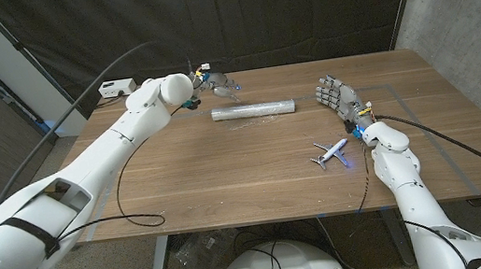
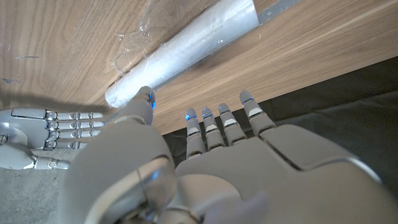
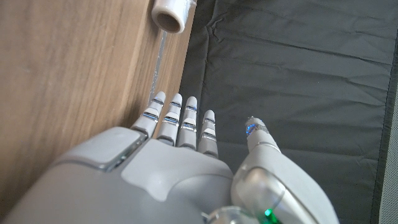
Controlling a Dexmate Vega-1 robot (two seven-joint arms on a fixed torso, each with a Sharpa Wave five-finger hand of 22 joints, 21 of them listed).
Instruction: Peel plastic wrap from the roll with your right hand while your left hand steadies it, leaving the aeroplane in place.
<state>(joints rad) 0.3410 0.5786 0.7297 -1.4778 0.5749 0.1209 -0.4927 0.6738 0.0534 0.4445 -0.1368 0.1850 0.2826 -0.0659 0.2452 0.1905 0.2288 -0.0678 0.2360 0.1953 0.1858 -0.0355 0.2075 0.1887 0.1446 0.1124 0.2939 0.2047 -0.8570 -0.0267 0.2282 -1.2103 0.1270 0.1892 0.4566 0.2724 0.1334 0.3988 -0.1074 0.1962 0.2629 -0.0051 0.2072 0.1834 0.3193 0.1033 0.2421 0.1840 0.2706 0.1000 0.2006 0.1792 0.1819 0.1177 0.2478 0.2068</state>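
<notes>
1. While neither hand yet touches it, the roll of plastic wrap (image 1: 254, 110) lies on its side toward the far middle of the counter (image 1: 227, 169), long axis running left to right, with a loose crinkled flap of film showing along it in the left wrist view.
2. Step in hand, as I judge it: bringing the left hand to the roll while the right stays still. To do it well, the left hand should press down on the near end so the roll cannot turn, and the right should take only the loose film edge and draw it away from the roll.
3. Left hand (image 1: 218, 85): raised just beyond the roll's left end, arm stretched far across the counter. It holds nothing; its fingers (image 2: 214, 124) are extended and slightly apart, pointing toward the roll.
4. Right hand (image 1: 334, 98): standing on edge, palm upright, off the roll's right end and apart from it. Fingers straight, spread, empty.
5. Aeroplane (image 1: 333, 152): white toy, on the counter beside the right forearm, well clear of the roll. The right arm's reach must avoid brushing it.
</notes>
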